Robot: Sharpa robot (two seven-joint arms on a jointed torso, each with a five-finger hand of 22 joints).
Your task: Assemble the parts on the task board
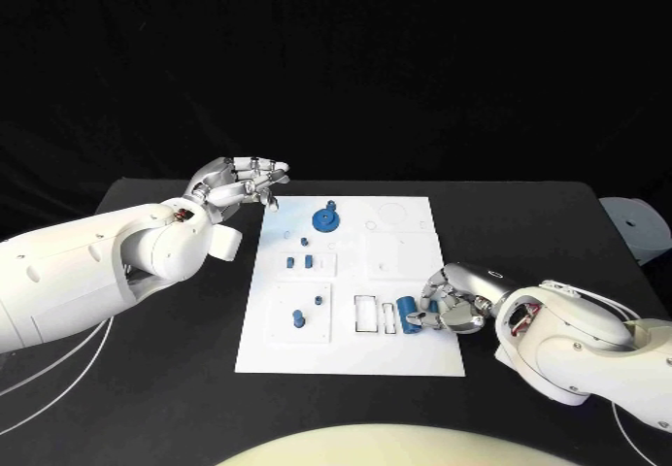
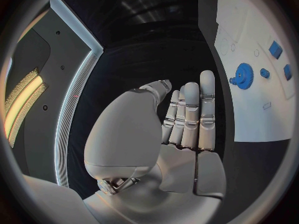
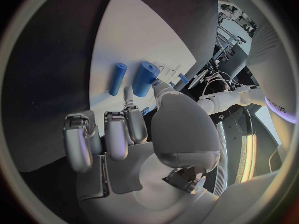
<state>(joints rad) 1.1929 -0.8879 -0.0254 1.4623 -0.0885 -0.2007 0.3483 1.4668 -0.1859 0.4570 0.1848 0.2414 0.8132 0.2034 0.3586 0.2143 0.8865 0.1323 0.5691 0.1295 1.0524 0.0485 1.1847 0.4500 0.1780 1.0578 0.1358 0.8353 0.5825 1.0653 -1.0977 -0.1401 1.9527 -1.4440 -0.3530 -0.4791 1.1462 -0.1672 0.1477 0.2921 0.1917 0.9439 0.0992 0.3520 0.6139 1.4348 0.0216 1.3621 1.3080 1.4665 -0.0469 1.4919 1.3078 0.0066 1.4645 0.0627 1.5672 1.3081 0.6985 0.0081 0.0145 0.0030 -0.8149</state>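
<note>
The white task board lies mid-table. A blue gear stands near its far edge, and small blue parts sit in recesses down its left half. At the right edge my right hand pinches the end of a thick blue cylinder between thumb and a finger. The cylinder lies on the board beside a thinner blue pin. My left hand hovers off the board's far left corner, fingers extended, holding nothing. From its wrist I see the gear and the board.
A pale round object sits at the table's right edge. Bare black table stretches left of the board and in front of it. Empty rectangular slots lie just left of the thick cylinder.
</note>
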